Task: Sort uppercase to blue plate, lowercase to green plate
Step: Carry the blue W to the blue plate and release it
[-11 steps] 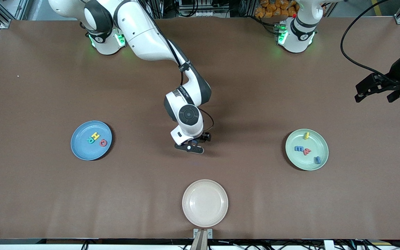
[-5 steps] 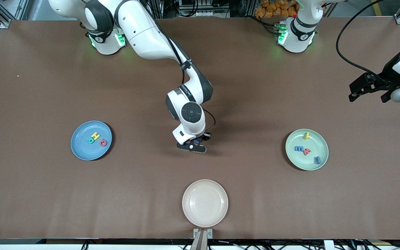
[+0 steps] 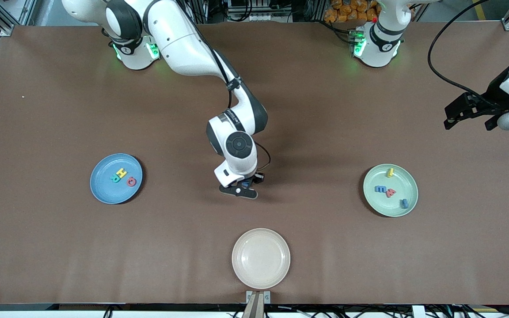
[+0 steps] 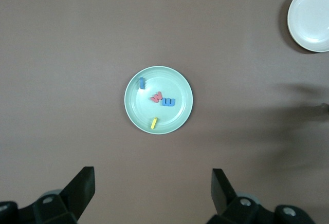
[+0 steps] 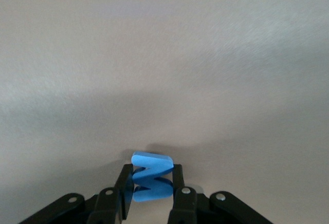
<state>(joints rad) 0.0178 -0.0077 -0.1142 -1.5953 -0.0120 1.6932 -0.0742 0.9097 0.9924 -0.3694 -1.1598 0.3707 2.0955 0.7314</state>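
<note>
Now pinching the blue M [image 5: 151, 176], the right gripper [image 3: 242, 187] has lifted off the table [image 3: 60, 247]. Left gripper [image 3: 473, 115] waits, fingers spread wide.

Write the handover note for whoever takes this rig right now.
Right gripper: shut on the blue M, over the table's middle, above the bare mat between the plates.
Left gripper: open, waiting high over the left arm's end of the table.
Blue plate: holds H, R, Q.
Green plate: holds all four lowercase letters.
Cream plate: nothing in it.
Left: carry the M to the blue plate and release.
</note>
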